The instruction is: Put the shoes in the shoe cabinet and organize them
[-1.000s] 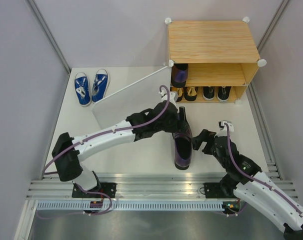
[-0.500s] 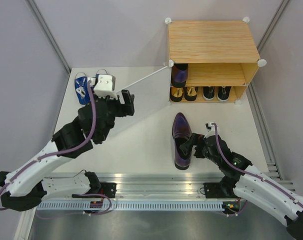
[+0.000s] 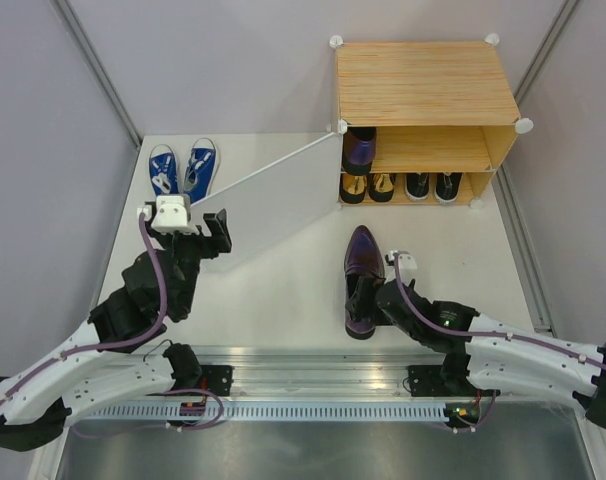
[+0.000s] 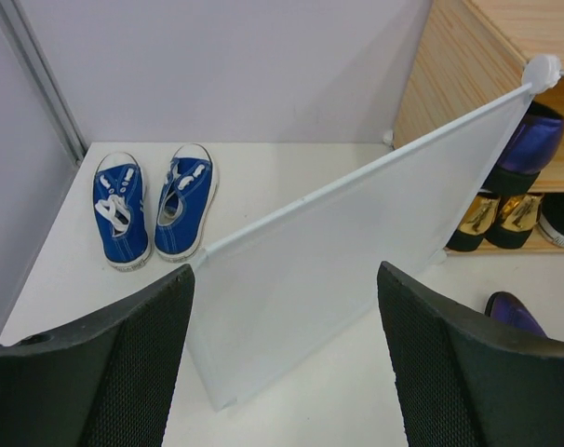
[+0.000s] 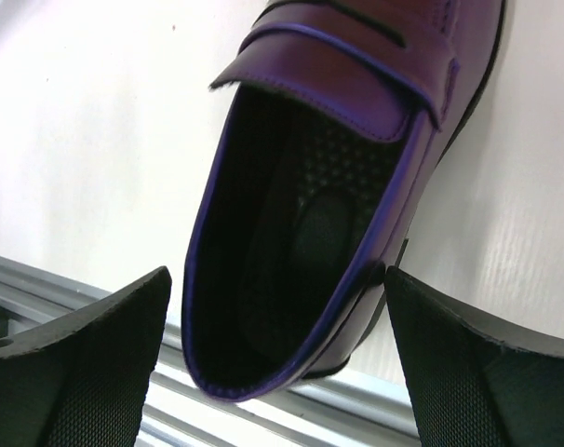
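A dark purple dress shoe [image 3: 361,272] [image 5: 338,140] lies on the white table, toe toward the shoe cabinet [image 3: 423,85]. My right gripper [image 3: 367,305] [image 5: 275,279] is open, its jaws on either side of the shoe's heel. My left gripper [image 3: 215,228] [image 4: 284,275] is open and holds nothing; it faces the cabinet's white door panel [image 3: 273,200] [image 4: 356,251]. The blue sneakers [image 3: 183,172] [image 4: 152,209] stand side by side at the far left. Another purple shoe [image 3: 358,148] [image 4: 533,140] sits on the upper shelf. Gold shoes [image 3: 368,186] [image 4: 496,219] and black shoes [image 3: 432,186] sit on the lower shelf.
The door panel stands swung open, running diagonally from the cabinet's left corner toward the table's left middle. A metal rail [image 3: 303,370] lines the near edge. Grey walls close in the left, back and right sides.
My left arm has pulled back from the purple shoe to the left side of the table. My right gripper has moved left and down around the shoe's heel.
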Controlling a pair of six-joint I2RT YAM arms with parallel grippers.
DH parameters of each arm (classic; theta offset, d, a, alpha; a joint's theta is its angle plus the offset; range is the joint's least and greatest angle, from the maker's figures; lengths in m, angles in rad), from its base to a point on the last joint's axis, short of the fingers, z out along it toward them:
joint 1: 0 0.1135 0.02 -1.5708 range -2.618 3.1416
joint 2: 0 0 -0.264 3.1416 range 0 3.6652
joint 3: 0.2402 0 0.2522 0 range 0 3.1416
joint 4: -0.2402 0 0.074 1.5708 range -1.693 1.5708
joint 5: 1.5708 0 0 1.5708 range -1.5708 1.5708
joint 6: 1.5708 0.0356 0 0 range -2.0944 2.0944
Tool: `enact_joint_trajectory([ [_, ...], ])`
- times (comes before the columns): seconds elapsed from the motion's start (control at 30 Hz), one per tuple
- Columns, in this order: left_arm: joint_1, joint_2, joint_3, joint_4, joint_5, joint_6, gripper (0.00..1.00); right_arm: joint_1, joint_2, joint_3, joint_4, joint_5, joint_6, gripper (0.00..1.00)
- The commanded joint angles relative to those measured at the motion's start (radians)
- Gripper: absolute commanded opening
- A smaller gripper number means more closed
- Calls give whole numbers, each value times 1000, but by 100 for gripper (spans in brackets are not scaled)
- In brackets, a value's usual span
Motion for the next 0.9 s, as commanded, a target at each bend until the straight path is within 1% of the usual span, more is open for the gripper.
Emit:
enact_joint_trajectory([
  [0.0, 4, -5, -7, 78, -22, 45, 82, 99, 75, 77, -57, 181, 133, 98],
  [0.03, 4, -2, -8, 78, -14, 45, 82, 138, 89, 79, -62, 204, 154, 98],
  [0.13, 4, 12, -7, 66, 7, 45, 82, 194, 149, 69, -64, 276, 229, 98],
  [0.37, 4, 30, -1, 41, 32, 33, 82, 211, 298, 48, -62, 430, 386, 98],
  [0.43, 4, 35, -1, 40, 36, 30, 82, 209, 339, 49, -42, 462, 397, 98],
  [0.6, 4, 42, 3, 29, 52, 22, 82, 209, 451, 51, 5, 488, 394, 98],
  [0.73, 4, 44, 3, 23, 59, 18, 82, 189, 490, -3, 126, 464, 355, 98],
  [0.87, 4, 42, 1, 20, 61, 13, 82, 153, 487, -69, 199, 441, 300, 97],
])
